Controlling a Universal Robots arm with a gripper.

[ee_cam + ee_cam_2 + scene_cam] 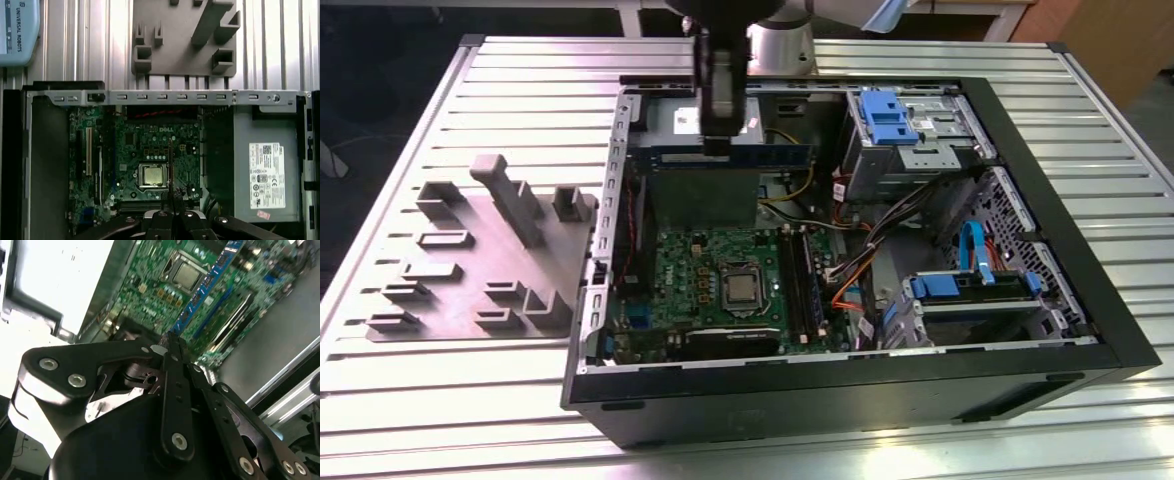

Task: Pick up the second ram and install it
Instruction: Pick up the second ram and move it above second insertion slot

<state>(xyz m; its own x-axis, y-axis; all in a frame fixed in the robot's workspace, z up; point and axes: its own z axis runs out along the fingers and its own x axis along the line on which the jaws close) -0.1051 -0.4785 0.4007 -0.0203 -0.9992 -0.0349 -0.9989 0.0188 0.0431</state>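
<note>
Jutting from the gripper (169, 342), pinched: the second ram (207, 285)

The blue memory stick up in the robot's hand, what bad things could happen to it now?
1. The hand pinches the memory stick by a thin edge, high above the motherboard. It might tilt or slip and drop onto the parts below.
2. The memory slots are narrow and sit beside loose cables. If the stick came down a little off, it could jam or snag a wire.
</note>
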